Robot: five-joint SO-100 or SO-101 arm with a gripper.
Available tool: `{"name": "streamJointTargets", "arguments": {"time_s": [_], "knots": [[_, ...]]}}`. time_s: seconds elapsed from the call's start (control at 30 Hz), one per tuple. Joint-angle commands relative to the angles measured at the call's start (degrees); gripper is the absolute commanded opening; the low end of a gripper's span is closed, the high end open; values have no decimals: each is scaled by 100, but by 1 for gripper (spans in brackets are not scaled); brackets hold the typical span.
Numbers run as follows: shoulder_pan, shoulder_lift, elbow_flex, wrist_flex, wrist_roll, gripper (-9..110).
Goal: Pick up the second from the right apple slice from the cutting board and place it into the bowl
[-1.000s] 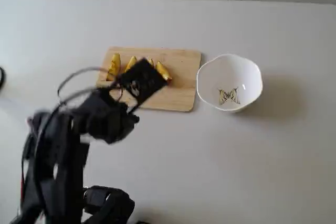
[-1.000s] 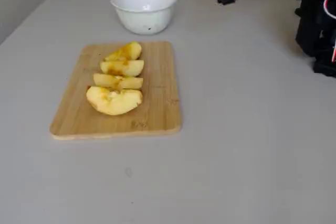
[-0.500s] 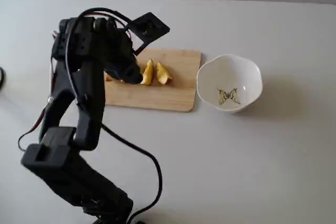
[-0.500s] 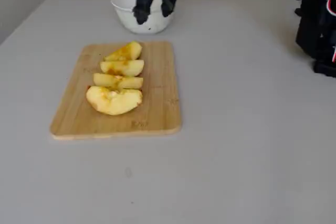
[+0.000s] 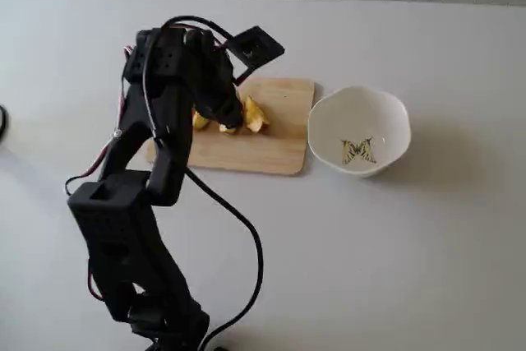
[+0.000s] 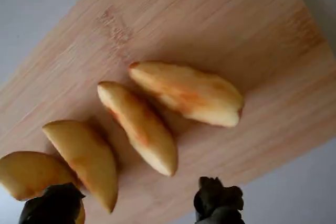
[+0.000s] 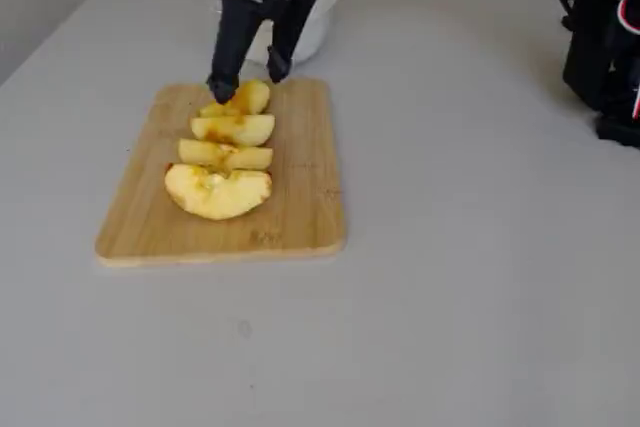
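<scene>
Four yellow apple wedges lie in a row on the cutting board [image 5: 279, 147] [image 6: 210, 19] [image 7: 300, 197]. The apple slice [image 6: 139, 127] [image 7: 225, 155] is second from the right in the wrist view and has a reddish streak. My gripper [image 6: 135, 205] [image 7: 247, 82] [image 5: 230, 113] is open and empty, low over the middle of the row. Its left fingertip [image 6: 52, 205] overlaps the leftmost wedge [image 6: 26, 174]. In a fixed view my arm hides part of the row. The white bowl [image 5: 386, 104] [image 7: 312, 32] with a butterfly drawing is empty beside the board.
A black cable [image 5: 246, 236] trails over the grey table from my arm's base. Dark equipment [image 7: 610, 47] stands at the right edge of a fixed view.
</scene>
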Motion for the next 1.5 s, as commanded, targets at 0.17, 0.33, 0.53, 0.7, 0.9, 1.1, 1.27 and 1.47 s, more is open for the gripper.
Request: {"name": "streamJointTargets", "arguments": {"time_s": [0.17, 0.33, 0.53, 0.7, 0.9, 1.1, 1.27, 1.47], "knots": [[141, -308, -492, -290, -70, 31], [44, -448, -492, -404, -62, 30], [18, -694, -492, -554, -44, 30], [-62, -888, -492, -659, -35, 30], [-202, -1125, -694, -650, 0, 30], [-281, -1406, -1011, -571, 18, 22], [-299, -1529, -1046, -536, 26, 10], [-316, -1600, -1046, -483, 26, 0]]}}
